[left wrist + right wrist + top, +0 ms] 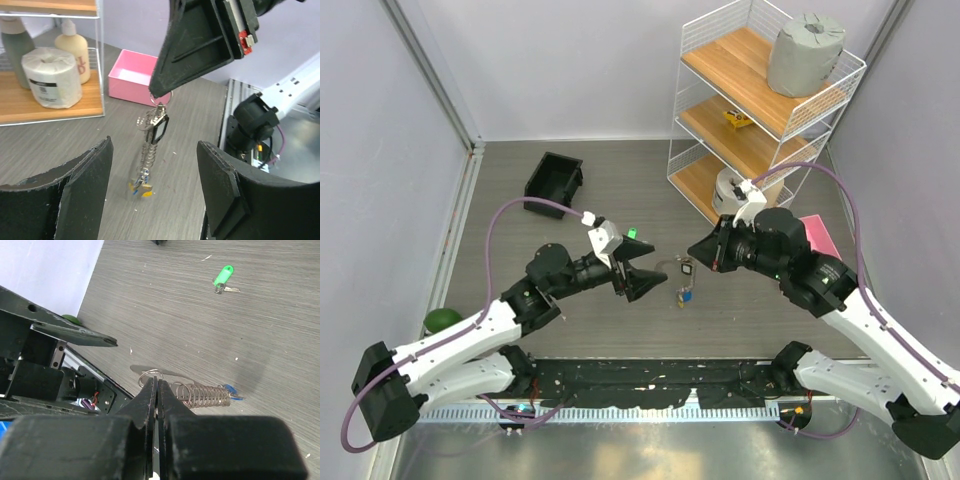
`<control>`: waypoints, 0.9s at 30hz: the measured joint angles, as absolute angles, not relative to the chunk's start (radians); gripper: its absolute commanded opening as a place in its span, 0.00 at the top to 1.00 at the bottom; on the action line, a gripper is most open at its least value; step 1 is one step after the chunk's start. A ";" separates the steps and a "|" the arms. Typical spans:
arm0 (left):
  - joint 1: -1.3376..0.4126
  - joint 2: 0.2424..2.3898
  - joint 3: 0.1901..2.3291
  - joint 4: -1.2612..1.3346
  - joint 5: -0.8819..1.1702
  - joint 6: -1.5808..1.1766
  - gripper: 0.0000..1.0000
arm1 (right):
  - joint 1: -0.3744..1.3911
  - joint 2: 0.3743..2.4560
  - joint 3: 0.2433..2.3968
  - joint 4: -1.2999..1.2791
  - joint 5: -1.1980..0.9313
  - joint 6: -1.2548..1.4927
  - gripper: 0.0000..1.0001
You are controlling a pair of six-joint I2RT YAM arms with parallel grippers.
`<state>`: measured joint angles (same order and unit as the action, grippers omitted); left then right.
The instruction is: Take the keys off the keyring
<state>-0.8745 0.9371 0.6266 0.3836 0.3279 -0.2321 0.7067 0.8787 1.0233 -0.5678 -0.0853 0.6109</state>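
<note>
the right gripper (156,390) is pressed together on the keyring (148,374), and the keys (142,186) hang below it toward the counter (200,315). the left gripper (155,145) is spread, facing them. one key should be pinched by its head and worked along the wire while the ring is kept steady.

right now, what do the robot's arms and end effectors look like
The left arm and right arm have white links and black joint housings, and a purple cable arcs along each. The left end effector and right end effector each carry two black wedge-shaped fingers with rough edges. A small red board sits on the right end effector.
</note>
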 measured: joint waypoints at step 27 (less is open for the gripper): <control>-0.875 1.131 0.834 0.332 0.611 -0.029 0.25 | 0.744 0.825 1.057 -0.560 -0.163 0.577 0.95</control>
<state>-0.8749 1.1305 0.8337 0.3317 0.6113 -0.0288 0.7444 0.8249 1.0573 -0.5602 -0.1631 0.5766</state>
